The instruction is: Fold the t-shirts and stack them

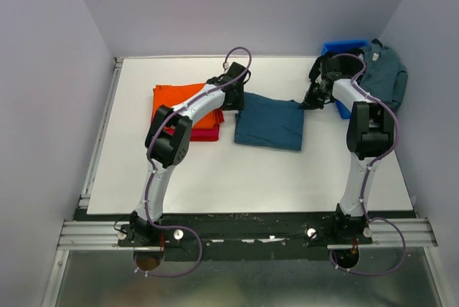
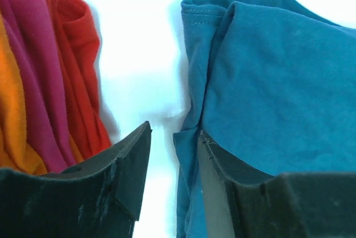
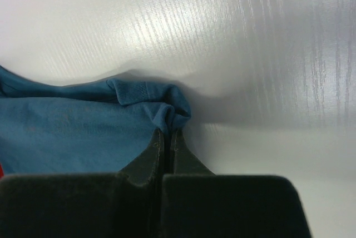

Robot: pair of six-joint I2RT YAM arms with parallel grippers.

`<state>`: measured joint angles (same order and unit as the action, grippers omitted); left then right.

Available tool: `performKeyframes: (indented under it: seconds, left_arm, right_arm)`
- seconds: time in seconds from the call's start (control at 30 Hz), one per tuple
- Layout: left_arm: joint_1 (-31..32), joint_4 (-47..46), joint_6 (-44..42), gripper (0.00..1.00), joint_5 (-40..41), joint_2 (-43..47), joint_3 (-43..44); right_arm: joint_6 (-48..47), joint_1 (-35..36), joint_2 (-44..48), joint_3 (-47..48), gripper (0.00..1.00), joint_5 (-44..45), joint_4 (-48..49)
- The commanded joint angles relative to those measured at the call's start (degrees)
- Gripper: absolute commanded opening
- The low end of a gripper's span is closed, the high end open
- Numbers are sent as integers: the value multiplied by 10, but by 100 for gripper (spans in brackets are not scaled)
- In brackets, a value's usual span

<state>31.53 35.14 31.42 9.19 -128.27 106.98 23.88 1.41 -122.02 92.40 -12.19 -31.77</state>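
Right wrist: teal t-shirt (image 3: 67, 127) corner between tips of right gripper (image 3: 166, 134)

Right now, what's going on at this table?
T-shirts are being folded and stacked. The right hand is shut on a corner of the folded teal t-shirt mid-table. The left hand is open at its opposite edge, beside the orange t-shirt stacked on the red one. A grey-blue shirt lies over the blue bin.
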Motion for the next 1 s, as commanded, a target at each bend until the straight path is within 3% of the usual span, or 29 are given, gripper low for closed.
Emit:
performKeyframes:
  seconds: [0.0,0.1,0.17,0.23,0.33,0.53,0.87,0.97]
  left_arm:
    - [3,-16,2,55,-36,23,20]
    - [-4,-38,14,68,-53,15,32]
    - [-14,-62,29,86,-79,11,30]
    - [-23,-86,48,95,-84,12,24]
    - [-36,-108,65,96,-91,1,23]
    - [-55,-170,103,85,-157,-37,18]
    - [-55,-203,127,87,-204,-80,25]
    - [-56,-205,131,76,-210,-92,32]
  right_arm:
    - [-9,-4,0,10,2,16,-9]
    - [-8,-4,4,7,2,14,-4]
    - [-8,-4,3,7,2,9,-3]
    - [-7,-4,3,4,2,4,0]
    - [-5,-4,0,4,2,0,2]
    - [-2,-4,1,3,2,-1,7]
    - [0,-4,3,1,2,-13,14]
    - [1,-4,3,-2,2,-14,15]
